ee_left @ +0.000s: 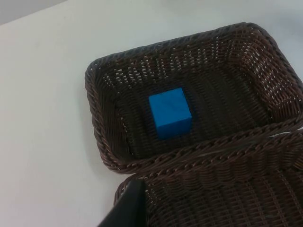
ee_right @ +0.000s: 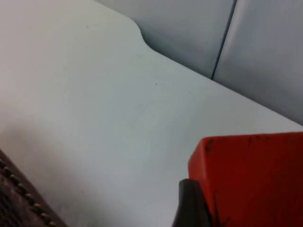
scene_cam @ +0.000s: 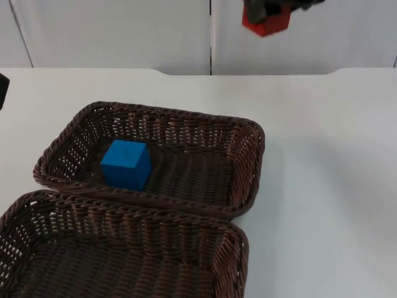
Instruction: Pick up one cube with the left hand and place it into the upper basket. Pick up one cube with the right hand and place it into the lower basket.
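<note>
A blue cube [scene_cam: 126, 164] [ee_left: 170, 112] rests on the floor of the upper wicker basket [scene_cam: 248, 133] [ee_left: 97, 90], toward its left side. The lower basket [scene_cam: 124, 214] [ee_left: 227, 165] sits right in front of it, rims touching, and nothing lies in the part of it that I see. High above the table's far edge, my right gripper [scene_cam: 268, 12] is shut on a red cube [scene_cam: 267, 22] [ee_right: 251, 179]. My left gripper [ee_left: 128, 210] hangs above the baskets, at the lower basket's rim, and holds nothing that I can see.
White table top [scene_cam: 329, 155] stretches wide to the right of both baskets and behind them. A grey partition wall [scene_cam: 124, 31] closes off the far edge. A bit of the left arm [scene_cam: 2, 90] shows at the table's left side.
</note>
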{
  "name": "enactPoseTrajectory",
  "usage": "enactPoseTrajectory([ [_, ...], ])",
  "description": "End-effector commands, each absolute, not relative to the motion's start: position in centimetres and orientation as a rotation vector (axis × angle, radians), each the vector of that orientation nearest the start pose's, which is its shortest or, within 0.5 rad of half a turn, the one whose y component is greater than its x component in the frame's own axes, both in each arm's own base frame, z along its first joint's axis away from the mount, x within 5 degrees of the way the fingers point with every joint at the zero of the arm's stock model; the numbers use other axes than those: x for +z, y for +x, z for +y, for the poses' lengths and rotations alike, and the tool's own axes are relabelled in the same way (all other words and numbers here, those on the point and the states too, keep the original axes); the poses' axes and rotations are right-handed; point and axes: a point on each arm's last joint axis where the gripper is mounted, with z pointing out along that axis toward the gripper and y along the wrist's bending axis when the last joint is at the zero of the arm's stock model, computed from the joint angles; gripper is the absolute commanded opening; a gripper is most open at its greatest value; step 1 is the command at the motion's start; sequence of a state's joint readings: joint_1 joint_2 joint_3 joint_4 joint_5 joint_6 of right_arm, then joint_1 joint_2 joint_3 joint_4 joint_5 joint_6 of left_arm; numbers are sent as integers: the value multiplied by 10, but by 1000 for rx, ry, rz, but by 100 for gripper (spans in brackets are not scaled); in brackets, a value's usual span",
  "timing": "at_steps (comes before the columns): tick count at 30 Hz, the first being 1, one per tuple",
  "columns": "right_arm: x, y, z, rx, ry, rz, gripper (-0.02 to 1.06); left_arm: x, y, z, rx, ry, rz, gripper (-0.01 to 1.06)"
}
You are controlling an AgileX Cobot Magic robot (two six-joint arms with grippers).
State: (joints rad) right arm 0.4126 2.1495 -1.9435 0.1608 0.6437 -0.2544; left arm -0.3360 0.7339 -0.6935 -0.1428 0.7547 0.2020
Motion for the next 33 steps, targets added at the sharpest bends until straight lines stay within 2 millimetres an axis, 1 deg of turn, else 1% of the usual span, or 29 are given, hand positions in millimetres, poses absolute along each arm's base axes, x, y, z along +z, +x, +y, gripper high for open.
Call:
enactPoseTrajectory([
  [1, 289, 450, 209, 252, -684, 2222, 0, 316, 123, -53, -235, 552, 2209, 105],
  [2, 295, 446, 207, 253, -690, 2229, 0, 316, 123, -53, -235, 552, 2209, 105],
  [3, 295, 446, 207, 253, -690, 2229, 0, 316, 123, -53, -235, 552, 2209, 105],
  [4, 304, 441, 204, 236, -706, 2234, 0, 316, 123, -53, -235, 552, 2209, 105],
  [5, 308, 438, 203, 230, -714, 2241, 0, 316, 123, -53, -235, 552, 2209, 105],
  [13, 324, 423, 197, 230, -744, 2290, 0, 316, 123, -53, -235, 552, 2209, 105],
  [15, 325, 421, 196, 230, -749, 2300, 0, 316, 123, -53, -235, 552, 2209, 105],
  [23, 347, 406, 188, 205, -771, 2303, 0, 316, 123, -53, -235, 552, 2209, 105],
  [26, 352, 403, 187, 204, -777, 2305, 0, 316, 123, -53, -235, 552, 2209, 105],
  [29, 351, 400, 188, 204, -795, 2317, 0, 316, 123, -53, -235, 552, 2209, 105],
  [31, 350, 397, 193, 190, -858, 2313, 0, 316, 123, -53, -235, 552, 2209, 105],
  [33, 349, 391, 201, 181, -907, 2308, 0, 316, 123, -53, -235, 552, 2209, 105],
])
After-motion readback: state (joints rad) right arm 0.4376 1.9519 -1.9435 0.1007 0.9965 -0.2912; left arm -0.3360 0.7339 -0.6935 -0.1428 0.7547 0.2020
